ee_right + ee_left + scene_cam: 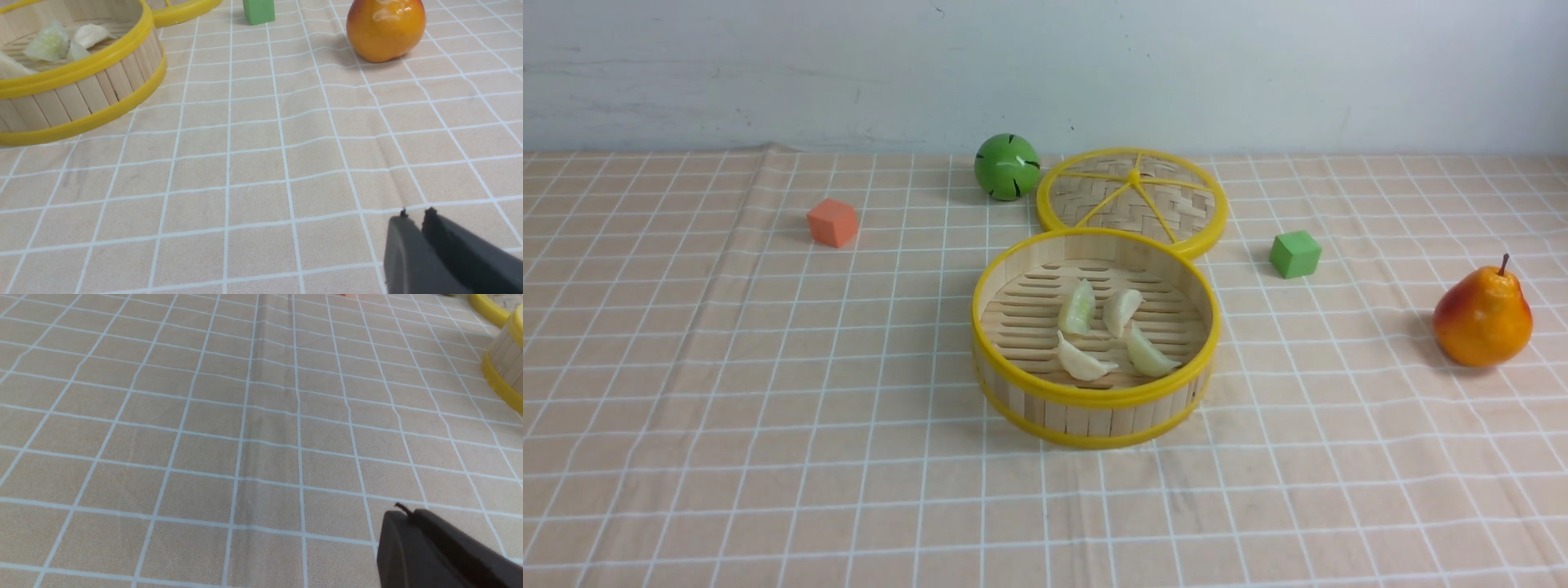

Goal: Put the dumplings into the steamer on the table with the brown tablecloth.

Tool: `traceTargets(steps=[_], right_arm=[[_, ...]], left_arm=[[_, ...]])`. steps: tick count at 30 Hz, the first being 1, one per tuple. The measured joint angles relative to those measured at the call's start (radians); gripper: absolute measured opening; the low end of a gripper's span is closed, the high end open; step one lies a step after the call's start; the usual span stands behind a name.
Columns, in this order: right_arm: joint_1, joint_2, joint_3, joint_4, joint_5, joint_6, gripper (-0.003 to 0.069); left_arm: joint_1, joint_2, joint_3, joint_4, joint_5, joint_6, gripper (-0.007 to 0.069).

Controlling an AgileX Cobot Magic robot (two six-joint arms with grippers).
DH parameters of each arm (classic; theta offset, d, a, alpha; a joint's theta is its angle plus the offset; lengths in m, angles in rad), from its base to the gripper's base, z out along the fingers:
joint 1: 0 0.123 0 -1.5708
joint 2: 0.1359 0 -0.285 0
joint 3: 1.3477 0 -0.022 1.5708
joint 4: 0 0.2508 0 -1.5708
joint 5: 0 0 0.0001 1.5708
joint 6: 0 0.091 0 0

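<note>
The steamer [1094, 398] stands mid-table on the brown tablecloth [768, 367], with several pale dumplings [1082, 359] lying on its slatted floor. Neither arm shows in the front view. In the left wrist view my left gripper [402, 512] is shut and empty over bare cloth, and the steamer's wall [502, 363] is off at the frame's edge. In the right wrist view my right gripper [414, 215] has its tips slightly parted and holds nothing. It hovers over cloth well apart from the steamer [81, 94] and the dumplings [49, 43] inside it.
The flat woven lid [1131, 200] lies just behind the steamer, with a green ball [1007, 167] beside it. An orange cube [832, 223] sits back left, a green cube [1294, 254] back right and a pear [1482, 314] far right.
</note>
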Motion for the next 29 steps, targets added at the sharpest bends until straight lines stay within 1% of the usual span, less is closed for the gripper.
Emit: traceTargets(steps=[29], right_arm=[[0.0, 0.0, 0.0, 0.0, 0.0, 0.0, 0.0095]], left_arm=[[0.0, 0.0, 0.0, 0.0, 0.0, 0.0, -0.0001]])
